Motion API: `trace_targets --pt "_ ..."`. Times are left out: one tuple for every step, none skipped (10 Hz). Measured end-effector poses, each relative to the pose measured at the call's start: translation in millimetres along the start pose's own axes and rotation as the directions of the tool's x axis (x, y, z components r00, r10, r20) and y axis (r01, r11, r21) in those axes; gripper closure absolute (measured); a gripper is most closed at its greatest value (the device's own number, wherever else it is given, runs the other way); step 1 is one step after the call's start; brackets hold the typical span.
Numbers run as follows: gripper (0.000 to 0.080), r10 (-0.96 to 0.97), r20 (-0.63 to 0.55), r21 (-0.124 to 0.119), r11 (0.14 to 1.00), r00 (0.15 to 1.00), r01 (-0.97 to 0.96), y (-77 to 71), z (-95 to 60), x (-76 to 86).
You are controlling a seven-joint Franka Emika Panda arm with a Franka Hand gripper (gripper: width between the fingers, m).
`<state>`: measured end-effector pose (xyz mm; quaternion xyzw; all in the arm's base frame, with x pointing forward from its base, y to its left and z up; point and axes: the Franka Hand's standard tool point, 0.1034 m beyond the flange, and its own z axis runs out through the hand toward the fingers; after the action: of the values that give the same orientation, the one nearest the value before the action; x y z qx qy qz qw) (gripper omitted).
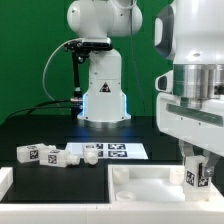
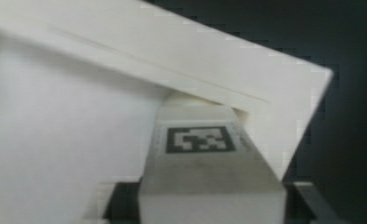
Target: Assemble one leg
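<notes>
Gripper (image 1: 196, 172), nearest the camera at the exterior view's right, clamps the leg (image 2: 205, 165) upright, long axis vertical, above the panel (image 1: 140, 185) corner.

White leg (image 2: 201, 165): smooth matt plastic, bearing a printed black-and-white tag. White panel (image 1: 140, 186): the same plastic, faintly sheened along its raised rim. Table (image 1: 40, 130): black and matt (material cannot be told). Robot arm (image 1: 98, 60): glossy white casing. Backdrop (image 1: 25, 50): matt green.
</notes>
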<state>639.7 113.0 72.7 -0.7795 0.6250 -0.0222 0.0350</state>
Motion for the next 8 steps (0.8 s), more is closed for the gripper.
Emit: trace_targets --pt "0.0515 0.166 0.006 0.031 0.986 0.986 -0.166 1.2 -0.3 -0.4" --pt "0.0514 0.233 0.001 0.031 0.972 0.972 -0.233 1.3 -0.7 -0.3" --pt "0.0514 0.296 0.015 0.033 0.954 0.955 -0.296 1.5 -0.4 1.5" --pt "0.0514 0.365 0.035 0.030 0.930 0.931 -0.366 1.9 -0.3 2.9" --pt "0.0514 0.397 0.050 0.026 0.917 0.916 -0.399 1.9 -0.4 3.3" --pt "0.0514 0.420 0.056 0.023 0.907 0.906 -0.421 1.8 -0.3 3.6" --pt "0.0514 0.421 0.056 0.023 0.906 0.905 -0.423 1.9 -0.1 3.7" --pt "0.0514 0.420 0.056 0.023 0.907 0.906 -0.421 1.7 -0.1 3.2"
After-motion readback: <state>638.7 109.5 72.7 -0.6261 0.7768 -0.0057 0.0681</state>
